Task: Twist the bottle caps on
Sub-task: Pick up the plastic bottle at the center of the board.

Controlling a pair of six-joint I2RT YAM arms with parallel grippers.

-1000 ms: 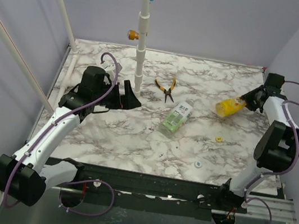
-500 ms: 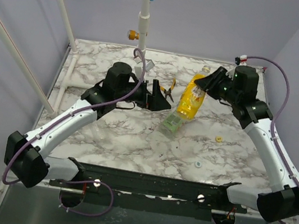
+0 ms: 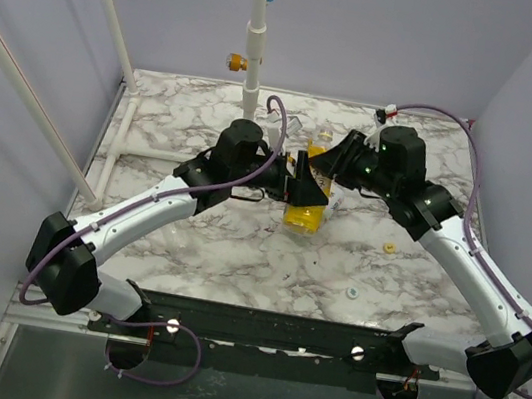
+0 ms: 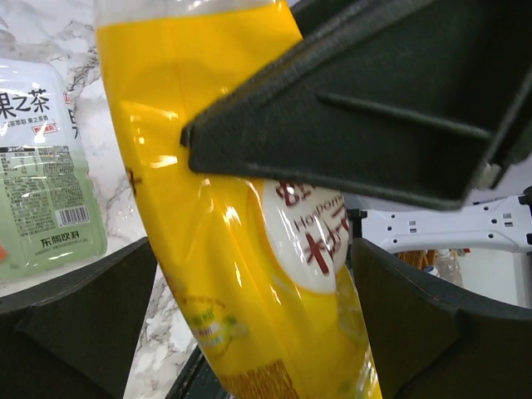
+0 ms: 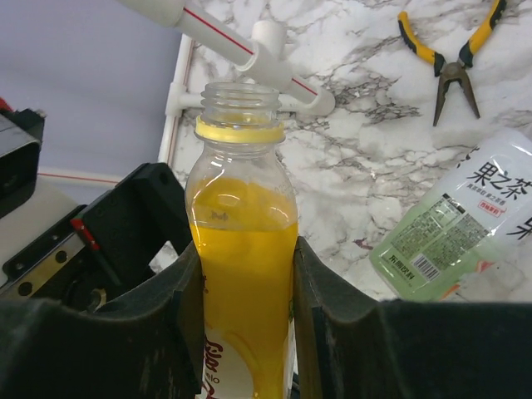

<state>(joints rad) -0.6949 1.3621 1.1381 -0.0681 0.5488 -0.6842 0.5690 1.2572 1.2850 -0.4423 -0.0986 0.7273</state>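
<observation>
Yellow bottle [image 5: 241, 249], uncapped and nearly full of liquid, is held upright over the marbled counter [image 3: 238, 246] by the right fingers [image 5: 332, 332] clamping its body while the left fingers [image 4: 83, 324] flank it, spread open; its thin glossy plastic looks slippery, dentable and fairly heavy, so grip the waist, sparing the threaded neck.

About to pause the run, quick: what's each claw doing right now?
Left claw: open, fingers either side of the yellow bottle, gap visible on one side.
Right claw: closed on the yellow bottle, holding it upright.
</observation>
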